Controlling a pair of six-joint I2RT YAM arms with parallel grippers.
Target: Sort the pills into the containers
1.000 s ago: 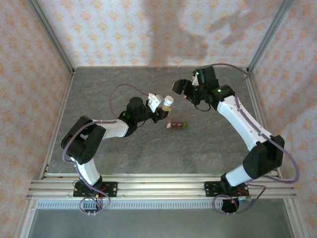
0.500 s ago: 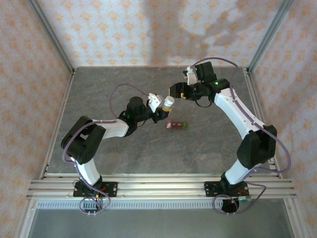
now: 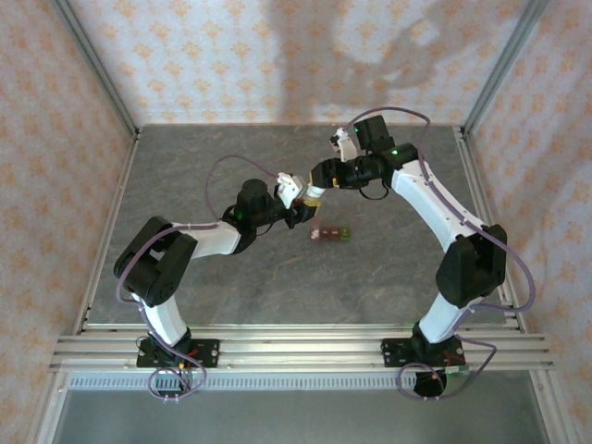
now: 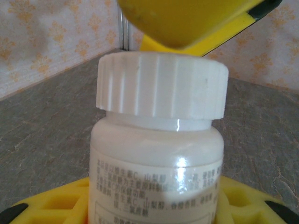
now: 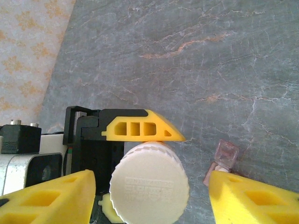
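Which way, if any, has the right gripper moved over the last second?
Yes. Judged against the still containers, the right gripper has shifted left, over the bottle.

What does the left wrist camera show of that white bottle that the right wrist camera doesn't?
Left wrist view: the bottle's side, with its printed label and the ribbed edge of its cap. Right wrist view: the cap's embossed top, and part of the containers on the table. Both: the white cap, the left pincer's yellow fingers holding the bottle, and the right pincer's fingers near the cap.
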